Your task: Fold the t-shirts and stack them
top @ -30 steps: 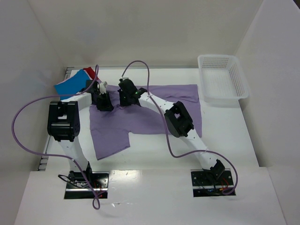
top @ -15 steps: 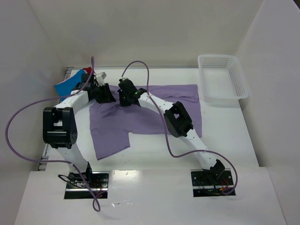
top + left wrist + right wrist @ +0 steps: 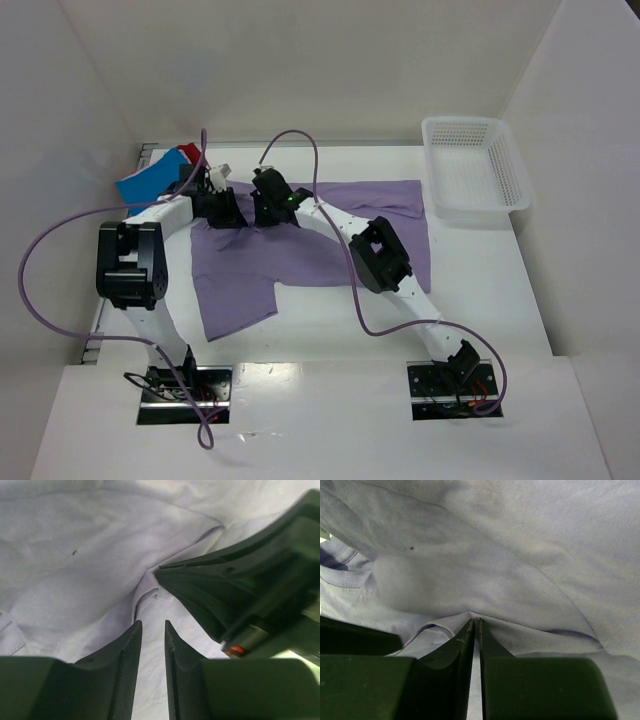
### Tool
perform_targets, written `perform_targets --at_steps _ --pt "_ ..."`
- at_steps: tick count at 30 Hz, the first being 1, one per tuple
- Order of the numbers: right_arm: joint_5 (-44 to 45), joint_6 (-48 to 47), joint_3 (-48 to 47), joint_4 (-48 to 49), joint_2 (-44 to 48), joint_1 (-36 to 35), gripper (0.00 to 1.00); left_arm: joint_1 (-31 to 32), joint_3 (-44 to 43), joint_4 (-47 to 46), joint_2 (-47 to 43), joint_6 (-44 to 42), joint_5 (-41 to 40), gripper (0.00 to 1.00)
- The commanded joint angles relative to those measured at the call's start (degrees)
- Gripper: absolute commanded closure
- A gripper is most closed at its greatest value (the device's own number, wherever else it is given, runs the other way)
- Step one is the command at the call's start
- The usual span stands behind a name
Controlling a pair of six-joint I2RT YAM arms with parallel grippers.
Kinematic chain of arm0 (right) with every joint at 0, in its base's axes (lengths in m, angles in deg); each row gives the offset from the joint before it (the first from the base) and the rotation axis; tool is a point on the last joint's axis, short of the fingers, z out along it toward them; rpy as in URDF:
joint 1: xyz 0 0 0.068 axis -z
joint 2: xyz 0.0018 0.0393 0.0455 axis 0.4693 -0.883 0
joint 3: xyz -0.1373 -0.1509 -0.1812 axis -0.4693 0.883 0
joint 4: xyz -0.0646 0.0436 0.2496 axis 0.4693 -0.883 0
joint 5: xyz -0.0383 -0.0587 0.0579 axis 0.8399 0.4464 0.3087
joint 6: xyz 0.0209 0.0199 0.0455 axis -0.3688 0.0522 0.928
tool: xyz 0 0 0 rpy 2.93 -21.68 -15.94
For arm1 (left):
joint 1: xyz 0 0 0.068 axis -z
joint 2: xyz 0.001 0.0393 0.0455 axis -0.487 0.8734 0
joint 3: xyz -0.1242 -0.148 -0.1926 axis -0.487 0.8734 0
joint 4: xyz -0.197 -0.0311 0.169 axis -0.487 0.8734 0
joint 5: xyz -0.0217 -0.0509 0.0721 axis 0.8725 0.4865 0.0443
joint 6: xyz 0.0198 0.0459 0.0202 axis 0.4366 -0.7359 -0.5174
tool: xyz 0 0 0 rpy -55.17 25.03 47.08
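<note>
The large lavender t-shirt lies spread on the table. Both grippers are at its far left part, close together. My left gripper sits low over the cloth, its jaws a narrow gap apart with cloth showing between them. My right gripper is shut on a raised fold of the lavender shirt; its dark body shows in the left wrist view. Folded blue and red shirts lie at the far left. No pink shirt shows.
A white mesh basket stands at the far right. White walls close in the table on the left, back and right. Purple cables loop above both arms.
The left arm's elbow swung left, then came part way back, and its wrist turned. The left gripper stays over the shirt beside the right gripper. The right arm has not moved.
</note>
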Motion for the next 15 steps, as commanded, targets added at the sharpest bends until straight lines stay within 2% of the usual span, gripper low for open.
perform_targets --at_steps 1,9,15 --pt "0.64 -0.92 -2.47 -0.29 -0.47 -0.54 0.87 0.51 0.43 -1.55 2.22 -1.05 -0.15 0.68" --pt "1.70 -1.45 -2.47 -1.34 0.67 -0.54 0.86 0.51 0.43 -0.50 5.20 -0.53 -3.58 0.69" --pt "2.23 -1.45 -0.45 -0.11 3.74 -0.54 0.78 0.51 0.43 0.03 6.26 0.00 -5.87 0.69"
